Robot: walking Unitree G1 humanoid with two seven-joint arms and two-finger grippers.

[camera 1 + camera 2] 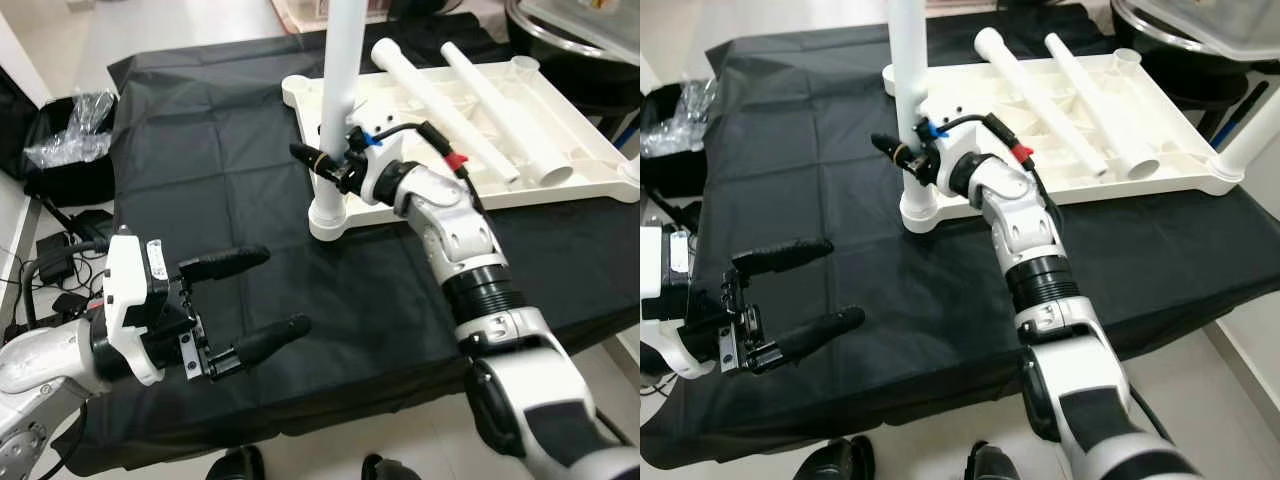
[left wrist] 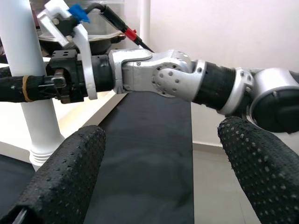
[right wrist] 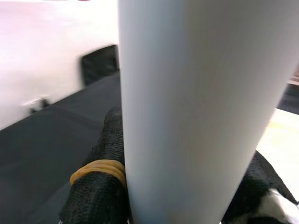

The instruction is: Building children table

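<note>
At the tabletop corner, right hand clamps upright leg.

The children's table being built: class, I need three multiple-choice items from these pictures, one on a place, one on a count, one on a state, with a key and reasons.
1. Where does the upright white leg stand?
A. In a corner socket of the upside-down white tabletop
B. Flat on the black cloth
C. On the floor

2. How many loose white legs lie across the tabletop?
A. None
B. Two
C. Four

3. What state is the left gripper in?
A. Shut on a leg
B. Shut on the cloth
C. Open, holding nothing

Key: 1 A, the leg's foot sits in the corner ring at the tabletop's near edge. 2 B, two tubes lie side by side on the ribbed underside. 3 C, its fingers are spread over the black cloth, while the right gripper clasps the upright leg.
</note>
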